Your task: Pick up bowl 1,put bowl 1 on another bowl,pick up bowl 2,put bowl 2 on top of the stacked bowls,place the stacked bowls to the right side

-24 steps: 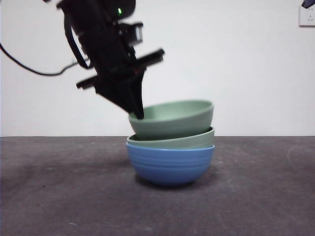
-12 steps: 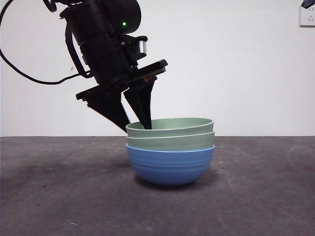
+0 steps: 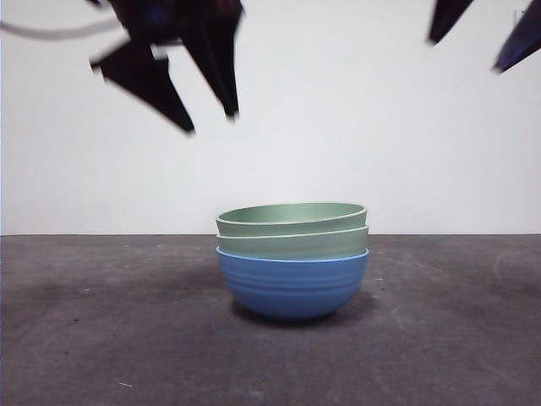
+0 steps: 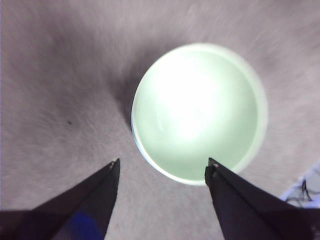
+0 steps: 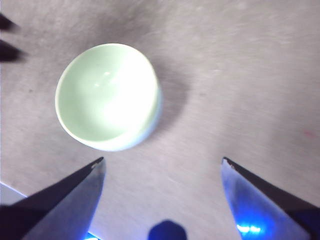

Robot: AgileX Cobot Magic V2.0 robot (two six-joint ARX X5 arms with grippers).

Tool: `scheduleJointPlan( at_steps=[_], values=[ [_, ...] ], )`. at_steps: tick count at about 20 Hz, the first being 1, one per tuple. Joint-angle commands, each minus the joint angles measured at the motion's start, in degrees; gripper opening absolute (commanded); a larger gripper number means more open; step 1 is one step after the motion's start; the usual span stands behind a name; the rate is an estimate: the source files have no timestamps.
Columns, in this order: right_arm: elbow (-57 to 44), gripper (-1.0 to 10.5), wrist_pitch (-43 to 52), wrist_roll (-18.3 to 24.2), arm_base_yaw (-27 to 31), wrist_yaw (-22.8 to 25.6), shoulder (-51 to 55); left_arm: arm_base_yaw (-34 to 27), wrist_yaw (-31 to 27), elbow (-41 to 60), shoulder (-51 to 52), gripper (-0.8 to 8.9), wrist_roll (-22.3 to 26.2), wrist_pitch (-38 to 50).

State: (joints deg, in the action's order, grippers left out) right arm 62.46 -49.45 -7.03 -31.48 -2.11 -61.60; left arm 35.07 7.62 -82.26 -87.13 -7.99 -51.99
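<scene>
Now the dark worktop point(image 3: 84, 338) carries the stacked bowls point(image 3: 292, 254) at its middle: two pale green ones nested in the blue bowl point(image 3: 292, 283). Stacking looks finished; moving the pile rightward remains, needing a rim grip. Left claw point(image 3: 207, 106) hovers high, spread and empty; right claw point(image 5: 162, 165) likewise, spread above.

The stacked bowls point(image 3: 292, 258) are the only obstacle on the table point(image 3: 101, 338), which lies bare on both sides of them and in front. Above the stack the air is clear straight up. The left gripper point(image 3: 211, 121) hangs with jaws spread, high above and off to one side of the stack; the right gripper point(image 3: 473, 46), jaws also apart, hangs high off the other side.
</scene>
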Motion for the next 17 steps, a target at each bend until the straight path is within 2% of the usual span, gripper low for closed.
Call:
scheduleJointPlan(
  at_steps=[1, 6, 10, 16, 17],
  values=[
    [0.07, 3.9, 4.55, -1.7, 0.02, -3.26, -5.55, 0.11, -0.07, -0.74, 4.22, 2.92, 1.18, -2.12],
    [0.07, 3.9, 13.73, -4.81, 0.11, -4.28, -19.45, 0.11, -0.04, -0.74, 14.84, 2.92, 1.79, -7.3],
    [0.07, 3.9, 17.75, -7.08, 1.51, -8.52, -28.61, 0.11, -0.07, -0.74, 20.83, 2.92, 1.79, -11.04],
    [0.07, 3.7, 18.4, -8.0, 1.95, -8.79, -35.71, 0.11, -0.07, -0.74, 23.98, 2.92, 1.79, -14.58],
    [0.07, 3.7, 18.4, -8.13, 1.97, -10.08, -36.15, 0.11, -0.07, -0.74, 23.98, 2.92, 1.79, -14.75]
  ],
)
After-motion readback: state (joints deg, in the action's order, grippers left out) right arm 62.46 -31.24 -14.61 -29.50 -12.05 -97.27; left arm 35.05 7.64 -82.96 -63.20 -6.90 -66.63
